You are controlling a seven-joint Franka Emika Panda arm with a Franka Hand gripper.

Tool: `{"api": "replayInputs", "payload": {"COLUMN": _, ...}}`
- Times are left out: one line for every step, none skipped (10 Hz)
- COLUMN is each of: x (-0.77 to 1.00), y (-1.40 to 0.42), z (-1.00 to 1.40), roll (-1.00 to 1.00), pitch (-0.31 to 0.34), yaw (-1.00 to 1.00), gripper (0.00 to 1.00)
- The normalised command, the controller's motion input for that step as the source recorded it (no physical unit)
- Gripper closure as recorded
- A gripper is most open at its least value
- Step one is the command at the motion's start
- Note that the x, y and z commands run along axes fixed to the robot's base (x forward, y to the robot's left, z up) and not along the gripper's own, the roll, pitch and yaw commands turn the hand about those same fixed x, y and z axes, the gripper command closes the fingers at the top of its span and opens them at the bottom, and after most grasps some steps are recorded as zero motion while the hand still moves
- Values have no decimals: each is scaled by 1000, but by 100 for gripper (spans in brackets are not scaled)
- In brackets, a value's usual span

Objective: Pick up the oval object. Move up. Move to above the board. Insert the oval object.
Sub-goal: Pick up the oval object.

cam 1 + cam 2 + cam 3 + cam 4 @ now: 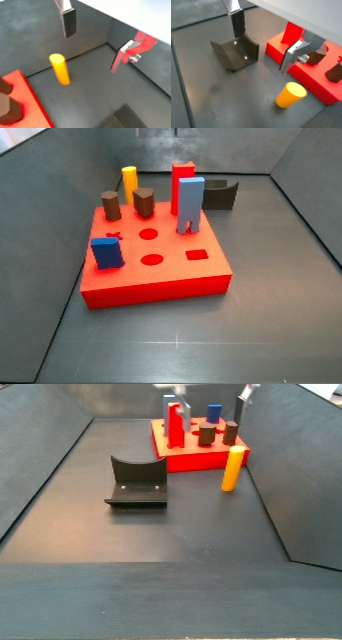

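1. The gripper hangs with its two fingers spread wide and bare, above the floor near the board.
2. One oval object stands upright on the floor just beside the board, clear of both fingers.
3. On the board stand two brown pegs, a tall blue block, a short blue block and a red block.
4. One fixture stands on the floor apart from the board.

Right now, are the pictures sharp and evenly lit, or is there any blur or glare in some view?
In both wrist views the gripper is slightly blurred, and the oval object has soft edges; in a side view the floor shows faint pale reflections near the front, while the board looks clear and bright; in a side view the fixture is sharp, with soft shadows only.
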Motion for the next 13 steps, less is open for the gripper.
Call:
{"api": "replayInputs", "payload": {"x": -906, "y": -43, "z": -431, "roll": 106, "pitch": -109, "yaw": 349, "gripper": 0}}
{"api": "replayInputs", "payload": {"x": -769, "y": -229, "z": -286, "roll": 69, "pitch": -107, "yaw": 489, "gripper": 0}}
{"api": "replayInputs", "payload": {"x": -749, "y": -369, "z": 0, "roll": 24, "pitch": -227, "yaw": 317, "gripper": 0}}
{"api": "replayInputs", "payload": {"x": -503, "y": -326, "z": -80, "roll": 9, "pitch": -221, "yaw": 0, "gripper": 0}}
{"api": "replayInputs", "payload": {"x": -363, "y": -271, "z": -163, "roll": 94, "pitch": -140, "yaw": 0, "gripper": 0}}
{"api": "replayInputs", "payload": {"x": -371, "y": -274, "z": -269, "roll": 166, "pitch": -193, "yaw": 0, "gripper": 0}}
{"api": "replayInputs", "payload": {"x": -231, "y": -143, "z": -303, "roll": 173, "pitch": -154, "yaw": 60, "gripper": 0}}
{"api": "replayInputs", "payload": {"x": -54, "y": -100, "z": -271, "roll": 150, "pitch": -90, "yaw": 106, "gripper": 0}}
{"api": "replayInputs", "payload": {"x": 34, "y": -37, "z": -197, "roll": 173, "pitch": 0, "yaw": 191, "gripper": 0}}
{"api": "replayInputs", "payload": {"x": 0, "y": -46, "z": -140, "roll": 254, "pitch": 19, "yaw": 374, "gripper": 0}}
{"api": "replayInputs", "payload": {"x": 0, "y": -57, "z": -254, "roll": 250, "pitch": 0, "yaw": 409, "gripper": 0}}
{"api": "replayInputs", "payload": {"x": 0, "y": -49, "z": -346, "roll": 204, "pitch": 0, "yaw": 314, "gripper": 0}}
{"api": "replayInputs", "payload": {"x": 0, "y": 0, "z": -306, "roll": 190, "pitch": 16, "yaw": 106, "gripper": 0}}
